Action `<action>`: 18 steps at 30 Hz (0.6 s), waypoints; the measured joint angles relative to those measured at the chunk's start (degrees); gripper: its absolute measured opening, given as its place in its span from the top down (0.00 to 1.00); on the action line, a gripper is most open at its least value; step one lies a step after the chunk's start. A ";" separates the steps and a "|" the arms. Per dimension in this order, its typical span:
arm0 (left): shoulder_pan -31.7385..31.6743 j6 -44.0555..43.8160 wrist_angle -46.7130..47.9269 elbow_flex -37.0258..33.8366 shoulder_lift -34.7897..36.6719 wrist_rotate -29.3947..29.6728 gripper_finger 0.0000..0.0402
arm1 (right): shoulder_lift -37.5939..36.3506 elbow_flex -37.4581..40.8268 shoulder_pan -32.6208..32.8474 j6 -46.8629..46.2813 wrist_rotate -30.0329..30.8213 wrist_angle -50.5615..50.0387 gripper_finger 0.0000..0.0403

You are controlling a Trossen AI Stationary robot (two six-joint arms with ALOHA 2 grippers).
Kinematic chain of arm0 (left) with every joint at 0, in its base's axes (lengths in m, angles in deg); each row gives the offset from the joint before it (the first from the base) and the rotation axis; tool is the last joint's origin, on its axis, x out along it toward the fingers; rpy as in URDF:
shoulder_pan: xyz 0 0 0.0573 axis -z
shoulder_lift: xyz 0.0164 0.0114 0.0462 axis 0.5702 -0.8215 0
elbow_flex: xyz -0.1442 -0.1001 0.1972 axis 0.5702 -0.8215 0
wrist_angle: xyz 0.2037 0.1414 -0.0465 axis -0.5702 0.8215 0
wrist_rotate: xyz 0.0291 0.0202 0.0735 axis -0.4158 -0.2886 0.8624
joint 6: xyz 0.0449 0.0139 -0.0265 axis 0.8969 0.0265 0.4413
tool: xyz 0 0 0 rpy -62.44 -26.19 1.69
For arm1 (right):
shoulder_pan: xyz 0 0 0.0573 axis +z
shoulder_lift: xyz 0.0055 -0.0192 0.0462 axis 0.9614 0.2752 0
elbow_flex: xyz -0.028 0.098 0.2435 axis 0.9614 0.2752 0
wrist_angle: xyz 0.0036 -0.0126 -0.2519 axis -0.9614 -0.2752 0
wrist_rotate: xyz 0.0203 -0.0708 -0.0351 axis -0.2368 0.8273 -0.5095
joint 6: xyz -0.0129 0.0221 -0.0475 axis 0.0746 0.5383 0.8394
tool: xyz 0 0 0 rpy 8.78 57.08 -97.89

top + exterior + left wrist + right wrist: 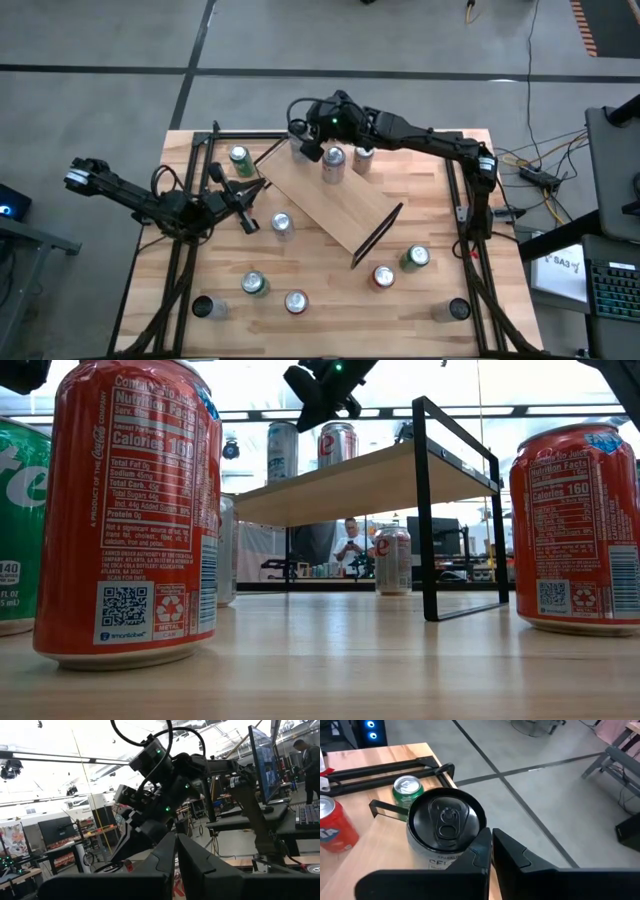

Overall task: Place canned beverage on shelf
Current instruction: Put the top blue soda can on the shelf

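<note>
desk: big light-wood plank desk [330, 290] with black rail framing, soda cans scattered all over it.
shelf: small light-wood board on thin black metal end frames [335, 200], sitting diagonally mid-desk. Two cans already stand at its far end.
cans on shelf: a black-topped silver can [445, 832] at the far corner, and a silver can with red lettering beside it. One more silver-topped can [363, 157] just past that stands on the desk.
right arm: reaches from the right side of the desk across to the shelf's far end, wrist tipped down. The right end effector [307, 150] hovers just beside the black-topped can, fingers pressed together, gripping nothing.
left arm: parked along the left side of the desk, left end effector [243, 190] also closed and empty, aimed toward the shelf.
step in hand: looks like the right arm is clearing off after a placement. Best bet is lifting straight up before swinging away, since the closed fingers sit right next to that can and a sideways sweep could tip it off the edge.
leftovers: a silver can with a silver top [282, 224] on the desk beside the shelf seems the nearest next pick.
</note>
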 joint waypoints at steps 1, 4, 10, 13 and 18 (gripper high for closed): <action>0.00 0.00 0.00 0.00 0.00 0.00 0.99 | 0.00 0.02 0.21 0.00 -0.04 0.02 0.98; 0.00 0.02 0.00 0.00 0.00 0.00 0.99 | 0.00 0.11 0.34 0.00 0.00 0.02 0.98; 0.00 0.01 -0.02 0.00 0.00 0.00 0.99 | -0.02 0.11 0.34 -0.19 -0.02 0.02 0.98; 0.00 0.02 -0.02 0.00 0.00 0.00 0.99 | -0.15 0.11 0.36 0.29 1.40 0.02 0.98; 0.00 0.00 -0.03 0.00 0.00 0.00 0.99 | -2.48 -0.64 0.62 0.39 4.89 -0.41 0.98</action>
